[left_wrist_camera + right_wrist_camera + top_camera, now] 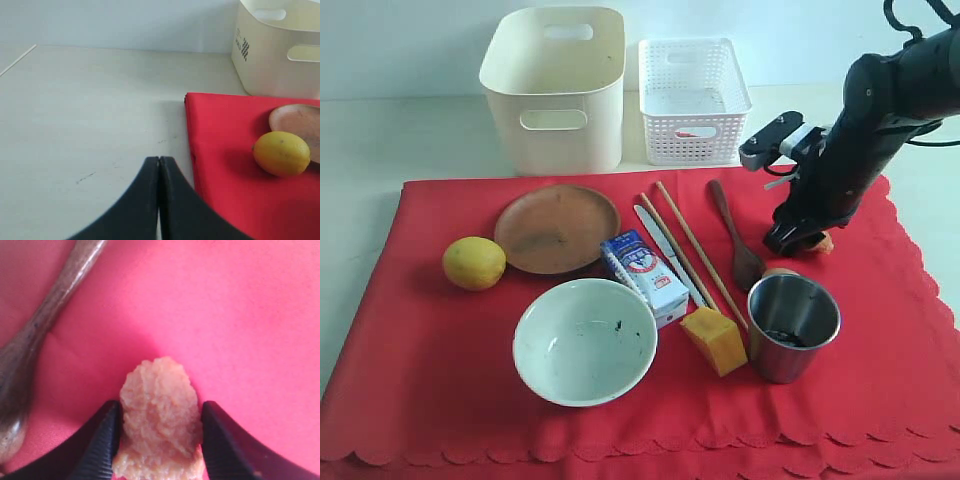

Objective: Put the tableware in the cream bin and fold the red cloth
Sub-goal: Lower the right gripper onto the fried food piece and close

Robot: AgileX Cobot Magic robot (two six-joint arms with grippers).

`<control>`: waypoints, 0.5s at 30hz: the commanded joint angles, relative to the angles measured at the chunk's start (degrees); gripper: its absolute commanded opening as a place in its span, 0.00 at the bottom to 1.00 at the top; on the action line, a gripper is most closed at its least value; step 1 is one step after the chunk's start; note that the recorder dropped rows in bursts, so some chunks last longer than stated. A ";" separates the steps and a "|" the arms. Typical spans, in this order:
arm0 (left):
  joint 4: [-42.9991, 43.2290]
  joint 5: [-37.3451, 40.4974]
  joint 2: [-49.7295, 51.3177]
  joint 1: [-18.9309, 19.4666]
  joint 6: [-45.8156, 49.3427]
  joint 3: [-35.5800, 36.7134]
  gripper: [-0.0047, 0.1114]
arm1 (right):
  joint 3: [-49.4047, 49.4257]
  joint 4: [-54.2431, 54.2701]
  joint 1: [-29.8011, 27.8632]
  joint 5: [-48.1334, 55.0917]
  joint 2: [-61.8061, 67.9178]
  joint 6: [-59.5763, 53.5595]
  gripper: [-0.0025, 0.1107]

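Though print on the milk carton (pixel 645 275) is unreadable, the right tool (pixel 160 412) pinches a pale crumbly lump (pixel 157 385) on the red cloth (pixel 880 330) beside the dark wooden spoon (pixel 45 325); the left tool (pixel 159 162) is closed above the surface (pixel 90 110).

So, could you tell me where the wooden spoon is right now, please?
In the exterior view the wooden spoon lies on the red cloth, right of centre, between the chopsticks and the right gripper, its bowl end near the steel cup.
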 commanded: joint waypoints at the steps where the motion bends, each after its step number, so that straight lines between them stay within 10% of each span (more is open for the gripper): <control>1: -0.27 -0.67 -0.38 0.11 0.16 -0.04 0.04 | 0.22 -0.38 0.07 -0.64 1.47 1.58 0.18; 6: -0.27 -0.67 -0.38 0.11 0.16 -0.04 0.04 | 0.22 -0.38 0.07 1.89 1.47 4.06 0.02; 15: -0.27 -0.67 -0.38 0.11 0.16 -0.04 0.04 | 0.22 -0.38 0.07 5.16 -0.95 7.01 0.02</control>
